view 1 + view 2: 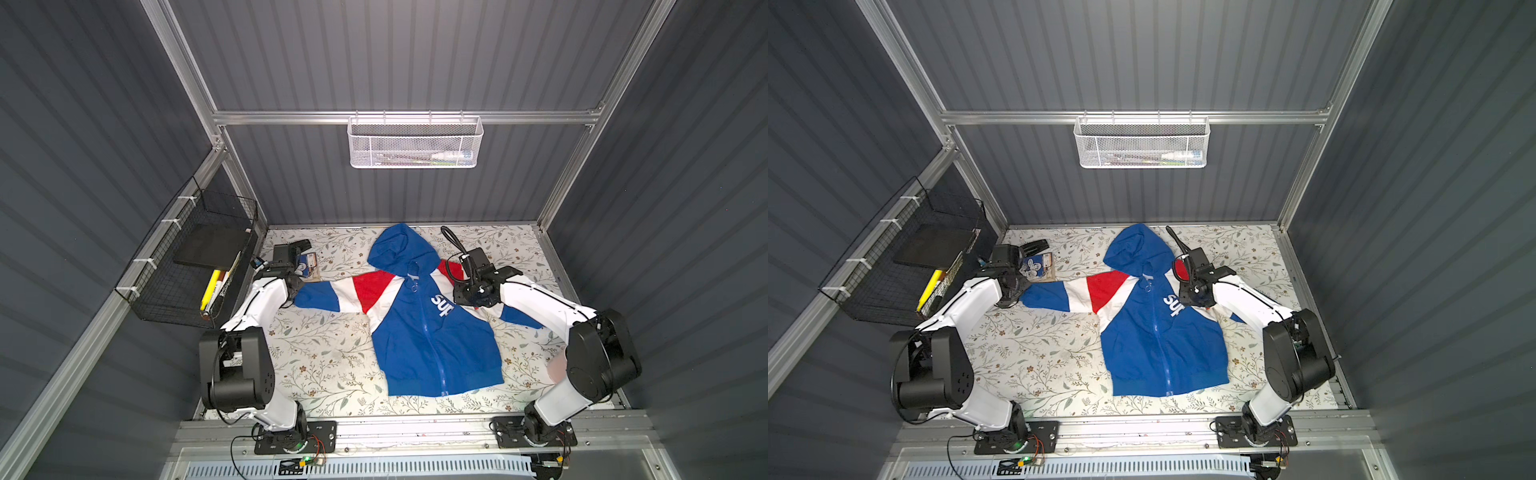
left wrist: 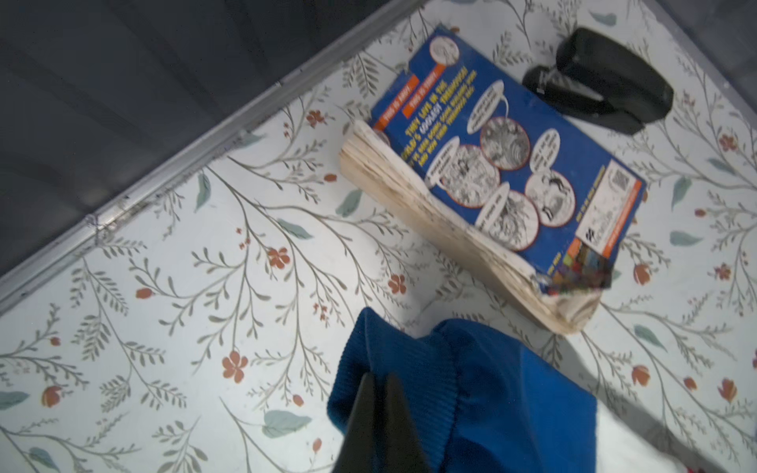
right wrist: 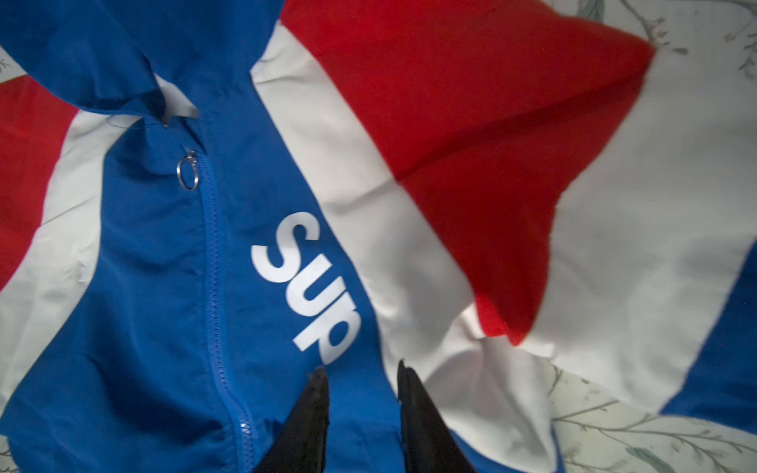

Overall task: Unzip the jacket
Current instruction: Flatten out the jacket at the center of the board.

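The jacket lies flat on its back on the flowered table, hood toward the back wall and sleeves spread out. Its blue front zipper is closed, and the metal ring pull sits at the neck. My left gripper is shut on the ribbed cuff of the sleeve at the table's left. My right gripper is open just above the chest, beside the white "sup" lettering, with blue cloth showing between its fingers.
A blue paperback book and a black stapler lie just behind the left cuff. A black wire basket hangs on the left wall. A white mesh basket hangs on the back wall.
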